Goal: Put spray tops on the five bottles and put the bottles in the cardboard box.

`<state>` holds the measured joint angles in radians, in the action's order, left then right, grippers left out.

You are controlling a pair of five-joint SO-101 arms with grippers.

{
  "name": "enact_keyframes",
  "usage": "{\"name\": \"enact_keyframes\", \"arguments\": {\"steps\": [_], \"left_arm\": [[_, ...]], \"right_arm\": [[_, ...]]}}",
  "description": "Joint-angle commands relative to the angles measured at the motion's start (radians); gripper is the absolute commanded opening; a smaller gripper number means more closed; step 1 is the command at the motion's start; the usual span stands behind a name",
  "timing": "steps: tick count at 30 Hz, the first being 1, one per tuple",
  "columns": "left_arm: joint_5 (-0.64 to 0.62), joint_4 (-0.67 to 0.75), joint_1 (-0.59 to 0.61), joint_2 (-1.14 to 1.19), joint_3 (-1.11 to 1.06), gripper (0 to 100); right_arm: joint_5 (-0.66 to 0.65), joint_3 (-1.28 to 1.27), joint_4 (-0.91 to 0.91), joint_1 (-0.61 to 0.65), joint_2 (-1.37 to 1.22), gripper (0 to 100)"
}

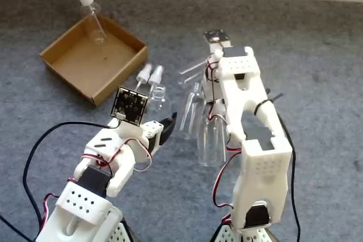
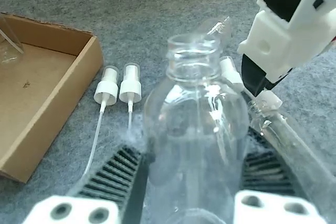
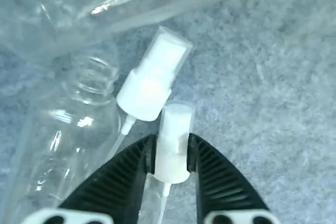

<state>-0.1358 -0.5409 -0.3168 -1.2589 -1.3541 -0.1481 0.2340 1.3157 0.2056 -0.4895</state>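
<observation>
We see the left gripper point(image 2: 192, 177) pinching an uncapped clear bottle point(image 2: 195, 114) over the grey carpeted surface point(image 1: 317, 55) near the cardboard box point(image 1: 85, 63), the right gripper point(image 3: 172, 157) partly open around a white spray top point(image 3: 172, 140) just beside it, and one capped bottle point(image 1: 91, 15) resting at the box's far corner.

Bright, even light falls on the grey carpeted surface point(image 1: 323, 55) — shadows are soft and faint, though the shallow brown cardboard box point(image 1: 85, 63) has an outer wall darker than its floor. Near the box, the clear plastic bottle point(image 2: 197, 124) in the left tool point(image 2: 194, 169) carries small white glints. Farther from the box, the white plastic spray top point(image 3: 173, 124) between the right tool's jaws looks pale, and glare streaks a second clear bottle point(image 3: 121, 1).
</observation>
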Motion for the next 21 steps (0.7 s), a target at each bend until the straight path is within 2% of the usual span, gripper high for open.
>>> {"name": "enact_keyframes", "arguments": {"steps": [1,15,21], "left_arm": [[-0.012,0.028,-0.008,-0.022,-0.007,11],[-0.012,0.028,-0.008,-0.022,-0.008,11],[-0.012,0.028,-0.015,-0.022,-0.012,11]], "right_arm": [[-0.006,-0.021,-0.002,0.013,0.013,10.7],[-0.008,-0.054,0.005,0.01,0.012,12.2],[-0.008,-0.045,0.005,-0.022,0.018,0.1]]}}
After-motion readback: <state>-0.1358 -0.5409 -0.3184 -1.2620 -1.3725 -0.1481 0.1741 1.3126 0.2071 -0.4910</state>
